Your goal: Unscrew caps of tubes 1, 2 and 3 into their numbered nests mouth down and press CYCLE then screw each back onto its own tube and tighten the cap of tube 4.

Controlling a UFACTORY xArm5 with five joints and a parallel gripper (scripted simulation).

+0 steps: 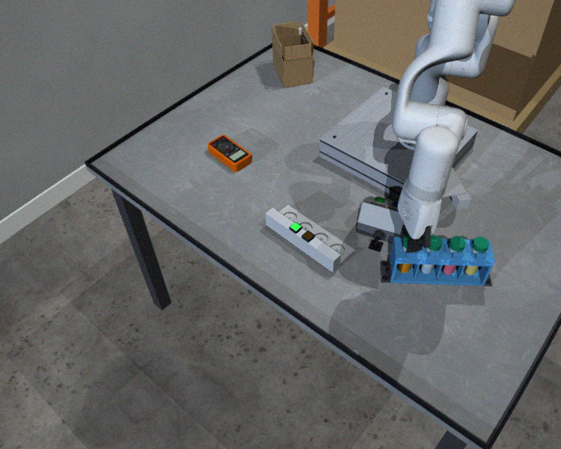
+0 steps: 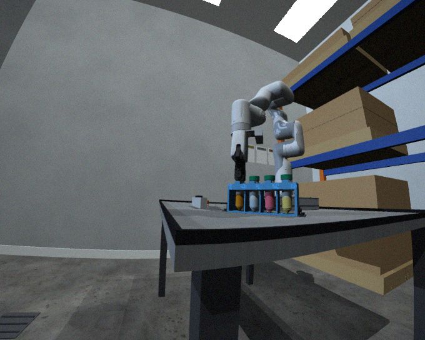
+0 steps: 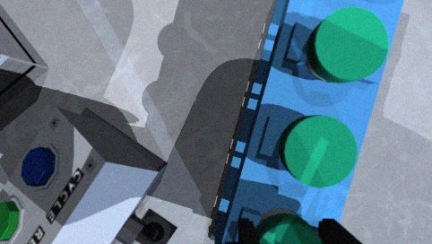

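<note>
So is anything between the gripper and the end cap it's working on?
Nothing visible. The gripper is already shut on the green cap at the end of the blue rack, a finger on either side. The neighbouring cap stands apart from the fingers.

Even overhead light from ceiling panels (image 2: 302, 14). Arm (image 1: 427, 154) throws soft layered shadows onto the table (image 1: 196, 196) below and beside it. Exterior view bends straight lines at the edges. All frames slightly grainy, no glare.
</note>
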